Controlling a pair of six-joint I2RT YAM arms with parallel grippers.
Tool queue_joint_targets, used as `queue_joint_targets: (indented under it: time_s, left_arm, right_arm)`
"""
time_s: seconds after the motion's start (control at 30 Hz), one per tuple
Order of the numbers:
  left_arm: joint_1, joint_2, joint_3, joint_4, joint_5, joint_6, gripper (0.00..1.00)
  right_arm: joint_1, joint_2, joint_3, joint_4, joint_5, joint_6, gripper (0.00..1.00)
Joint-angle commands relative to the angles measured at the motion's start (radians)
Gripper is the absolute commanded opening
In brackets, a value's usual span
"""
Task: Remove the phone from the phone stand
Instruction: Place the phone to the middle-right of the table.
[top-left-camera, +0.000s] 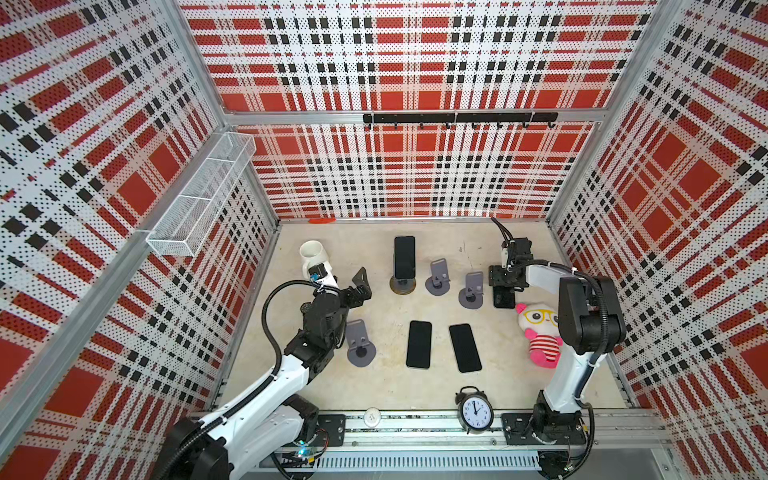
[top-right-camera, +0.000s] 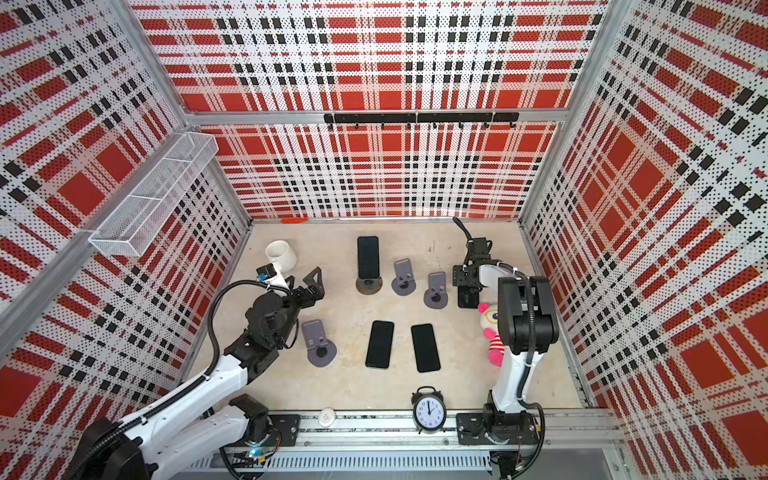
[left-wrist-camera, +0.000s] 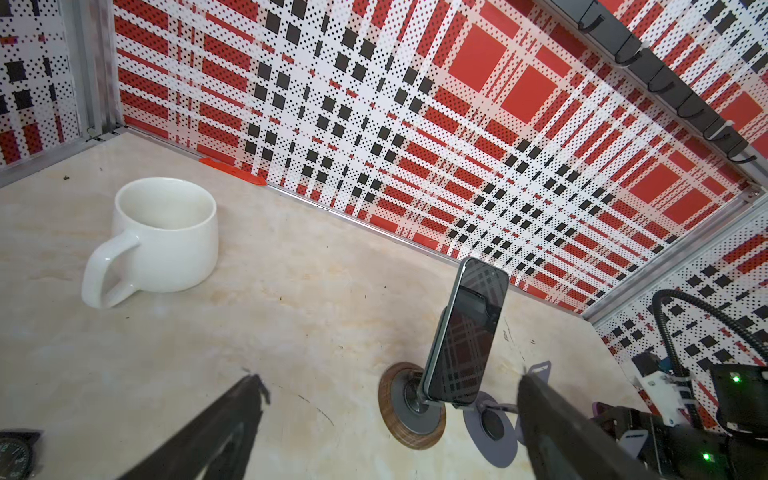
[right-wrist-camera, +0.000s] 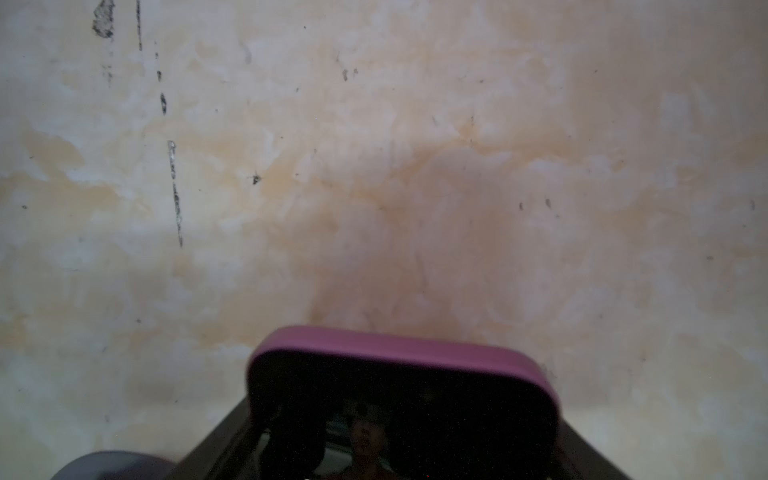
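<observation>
Pale marbled desk (left-wrist-camera: 291, 299), scuffed, boxed in by red-white-black plaid walls (left-wrist-camera: 415, 145). White mug (left-wrist-camera: 166, 237) upright near the back corner, handle turned toward the camera. Thin orange strip (left-wrist-camera: 232, 170) along the back edge, beyond the mug. Dark-screened phone (left-wrist-camera: 469, 332) leaning steeply on a phone stand (left-wrist-camera: 409, 411) with a round wood-rimmed base, well apart from the mug; plaid reflected in the glass. Grey stand (left-wrist-camera: 494, 438) just beside that base, partly hidden behind it. Left pincer (left-wrist-camera: 390, 378) high over the desk: dark fingers (left-wrist-camera: 216, 428) spread wide, phone ahead of the gap, apart from both. Black hook rail (left-wrist-camera: 665, 83) high on the wall.
</observation>
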Motion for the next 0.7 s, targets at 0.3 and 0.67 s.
queue_joint_targets:
  time_s: [0.3,0.67]
  left_arm:
    - [-0.004,0.016,-0.003,0.023,0.011,0.015,0.98]
    - [-0.001,0.034,-0.002,0.029,0.005,0.018,0.98]
  right_arm:
    - [-0.005,0.016,-0.012,0.051,0.006,-0.023,0.78]
    - [-0.005,-0.025,-0.01,0.053,0.007,0.0,0.78]
